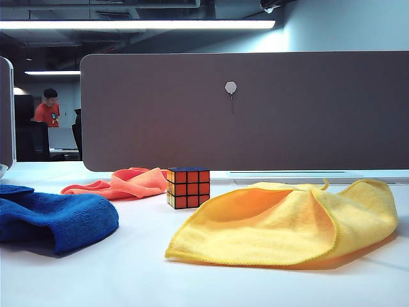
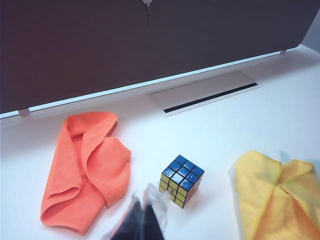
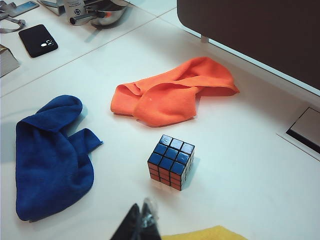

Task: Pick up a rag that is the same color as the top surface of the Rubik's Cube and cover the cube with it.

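Note:
The Rubik's Cube (image 1: 188, 187) stands on the white table, its top face dark blue (image 3: 171, 152). The deep blue rag (image 1: 54, 217) lies crumpled to the cube's left and is also in the right wrist view (image 3: 50, 160). My left gripper (image 2: 144, 197) hangs shut and empty above the table just short of the cube (image 2: 181, 180). My right gripper (image 3: 141, 202) is shut and empty too, hovering between the rag and the cube on their near side. Neither gripper shows in the exterior view. The left wrist view does not show the rag.
An orange-pink cloth (image 1: 124, 183) lies behind and left of the cube. A large yellow cloth (image 1: 287, 220) is spread to its right. A dark divider panel (image 1: 243, 109) walls off the table's back, with a cable slot (image 2: 205, 92) before it. A black phone (image 3: 38, 40) and metal ware (image 3: 95, 12) lie beyond the rag.

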You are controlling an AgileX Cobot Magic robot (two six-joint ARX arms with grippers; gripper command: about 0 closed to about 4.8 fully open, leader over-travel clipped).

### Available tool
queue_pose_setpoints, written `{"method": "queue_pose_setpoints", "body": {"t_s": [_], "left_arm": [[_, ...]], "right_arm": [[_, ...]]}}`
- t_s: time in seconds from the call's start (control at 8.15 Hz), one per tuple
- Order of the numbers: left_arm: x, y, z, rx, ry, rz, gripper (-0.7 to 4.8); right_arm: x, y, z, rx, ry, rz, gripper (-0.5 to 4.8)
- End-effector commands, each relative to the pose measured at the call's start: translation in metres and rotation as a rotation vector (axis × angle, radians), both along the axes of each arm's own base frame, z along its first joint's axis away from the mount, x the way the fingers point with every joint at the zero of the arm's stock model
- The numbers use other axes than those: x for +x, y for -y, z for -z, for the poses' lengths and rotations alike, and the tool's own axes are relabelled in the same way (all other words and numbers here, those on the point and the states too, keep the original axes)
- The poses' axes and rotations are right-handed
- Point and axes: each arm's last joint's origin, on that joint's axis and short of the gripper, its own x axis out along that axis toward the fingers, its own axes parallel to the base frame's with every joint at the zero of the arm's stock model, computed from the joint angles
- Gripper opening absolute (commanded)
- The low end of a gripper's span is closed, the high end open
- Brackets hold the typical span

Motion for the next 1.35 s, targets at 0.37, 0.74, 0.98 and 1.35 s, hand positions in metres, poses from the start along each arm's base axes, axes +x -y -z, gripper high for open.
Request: {"method": "queue_pose_setpoints", "body": {"t_s": [0.37,0.74,0.98,1.35], "left_arm": [[0.002,0.0,0.011,0.015,-0.109,0.001,-0.05],[0.009,0.001,0.041,0.033,-0.27,-0.03,-0.05],[0.014,-0.002,0.071,0.036,-0.438,-0.184,0.14],[0.023,-0.004,0.084,0.039,-0.54,-0.289,2.3]], "right_arm": [[0.001,0.002,-0.001,-0.024,0.008,0.06,-0.01],[0.001,0.002,-0.001,-0.024,0.009,0.06,-0.01],[0.001,0.002,-0.001,-0.024,0.008,0.06,-0.01],[0.001,0.002,-0.001,-0.024,0.008,0.06,-0.01]]}}
